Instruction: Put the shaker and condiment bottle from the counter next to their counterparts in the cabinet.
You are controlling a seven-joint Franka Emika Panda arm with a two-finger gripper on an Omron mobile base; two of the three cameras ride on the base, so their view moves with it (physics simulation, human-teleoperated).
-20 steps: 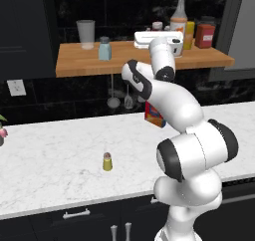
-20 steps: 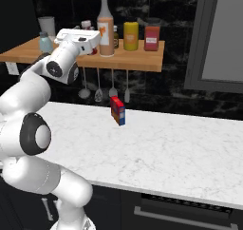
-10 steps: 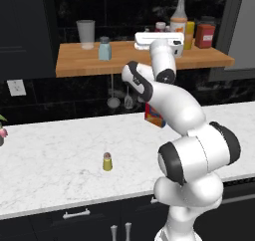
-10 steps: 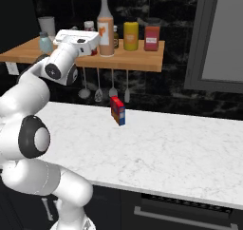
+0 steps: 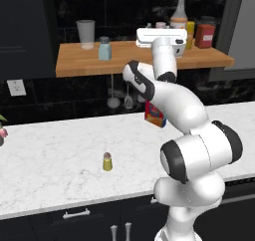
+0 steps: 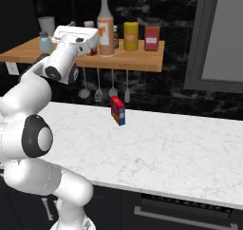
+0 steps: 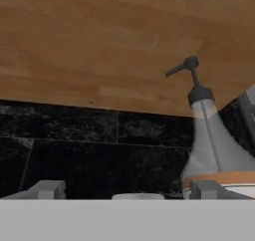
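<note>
The yellow-green shaker (image 5: 107,161) stands alone on the white marble counter (image 5: 50,155), far below my gripper. My gripper (image 5: 162,35) (image 6: 78,34) is up at the wooden cabinet shelf (image 5: 79,63) and points at the back wall. It is open, its fingers (image 7: 47,189) wide apart. The white cap of the red condiment bottle (image 7: 138,196) (image 6: 93,48) shows between them, touching neither. The tall orange-labelled bottle (image 6: 105,29) (image 7: 211,145) stands just right of it. The pale blue shaker (image 5: 104,49) is further left on the shelf.
A glass cup (image 5: 85,33) stands at the shelf's left end, a yellow jar (image 6: 131,35) and a red jar (image 6: 152,37) at its right end. Utensils (image 6: 98,89) hang under the shelf. A red and blue box (image 6: 117,110) stands on the counter by the wall.
The hand has drawn back slightly from the shelf. The shaker and the box on the counter have not moved.
</note>
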